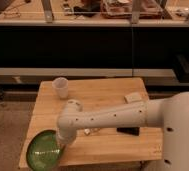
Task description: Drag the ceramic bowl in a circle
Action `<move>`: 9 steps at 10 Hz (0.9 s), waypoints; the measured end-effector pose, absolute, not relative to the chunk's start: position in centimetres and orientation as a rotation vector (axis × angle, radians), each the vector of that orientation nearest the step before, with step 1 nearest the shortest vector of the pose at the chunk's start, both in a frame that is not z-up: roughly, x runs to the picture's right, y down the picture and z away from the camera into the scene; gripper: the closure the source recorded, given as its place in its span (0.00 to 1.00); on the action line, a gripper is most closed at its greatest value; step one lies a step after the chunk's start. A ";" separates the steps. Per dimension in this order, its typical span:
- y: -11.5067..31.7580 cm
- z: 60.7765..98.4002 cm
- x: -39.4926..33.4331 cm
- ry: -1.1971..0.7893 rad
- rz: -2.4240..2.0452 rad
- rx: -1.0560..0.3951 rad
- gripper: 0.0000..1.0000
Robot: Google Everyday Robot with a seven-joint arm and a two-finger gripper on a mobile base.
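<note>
The ceramic bowl [44, 148], wide, shallow and green with a darker rim, sits at the front left corner of the wooden table [103, 97], its edge reaching the table's border. My white arm stretches from the right across the table, and the gripper [63, 142] is down at the bowl's right rim, hidden under the wrist.
A small white cup [61, 87] stands at the table's back left. A pale flat block [134, 98] lies at the back right, and a dark flat object [128, 131] lies near the front right beneath my arm. Dark shelving runs behind the table.
</note>
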State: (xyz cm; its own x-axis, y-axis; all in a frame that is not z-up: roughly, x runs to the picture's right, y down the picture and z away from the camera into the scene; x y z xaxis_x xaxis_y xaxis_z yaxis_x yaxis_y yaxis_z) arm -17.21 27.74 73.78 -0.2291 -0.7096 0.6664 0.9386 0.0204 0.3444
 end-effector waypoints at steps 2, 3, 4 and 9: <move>27.0 74.8 -20.1 -0.917 -1.606 -0.327 0.83; 25.7 75.8 -21.7 -0.924 -1.601 -0.306 0.83; 24.7 76.5 -22.9 -0.925 -1.590 -0.287 0.83; 18.2 81.5 -25.5 -0.891 -1.466 -0.228 0.83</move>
